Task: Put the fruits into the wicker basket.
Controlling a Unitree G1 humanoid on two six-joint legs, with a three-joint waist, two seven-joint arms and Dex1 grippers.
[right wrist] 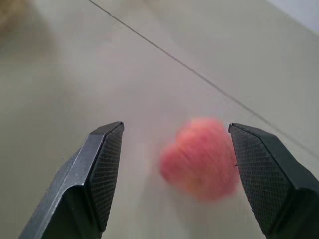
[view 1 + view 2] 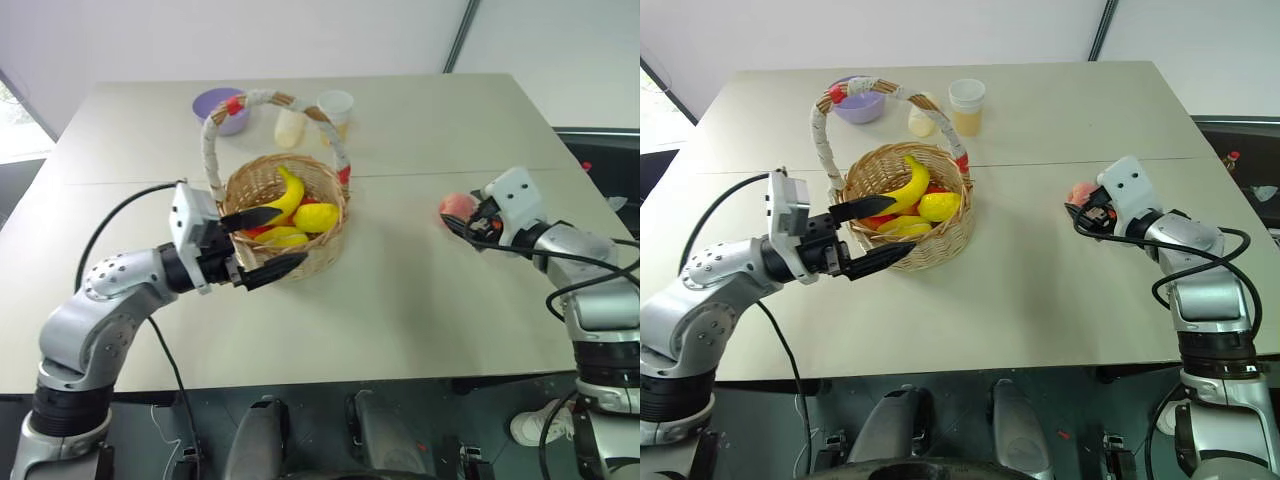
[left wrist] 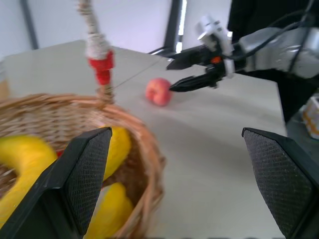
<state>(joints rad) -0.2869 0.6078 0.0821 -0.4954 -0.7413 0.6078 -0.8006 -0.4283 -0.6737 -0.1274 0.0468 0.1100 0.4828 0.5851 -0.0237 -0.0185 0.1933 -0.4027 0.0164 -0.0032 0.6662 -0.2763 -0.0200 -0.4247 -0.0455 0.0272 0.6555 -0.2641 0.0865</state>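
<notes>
The wicker basket [image 2: 262, 180] stands left of the table's middle, its white handle with red bands arching above it. A yellow banana [image 2: 291, 194] and a lemon [image 2: 316, 216] lie inside with more yellow fruit. My left gripper [image 2: 292, 233] is open at the basket's near left side, with one finger over the rim and the other in front of the wall, holding nothing. A pink-orange peach [image 2: 456, 206] sits alone on the table to the right. My right gripper [image 1: 175, 128] is open and points at the peach [image 1: 202, 159], which lies just ahead of its fingertips.
Behind the basket stand a small purple bowl [image 2: 218, 108], a pale cream oblong object [image 2: 289, 128] and a translucent cup [image 2: 335, 106]. A seam crosses the table [image 2: 420, 300] from left to right. The near table edge runs just under both arms.
</notes>
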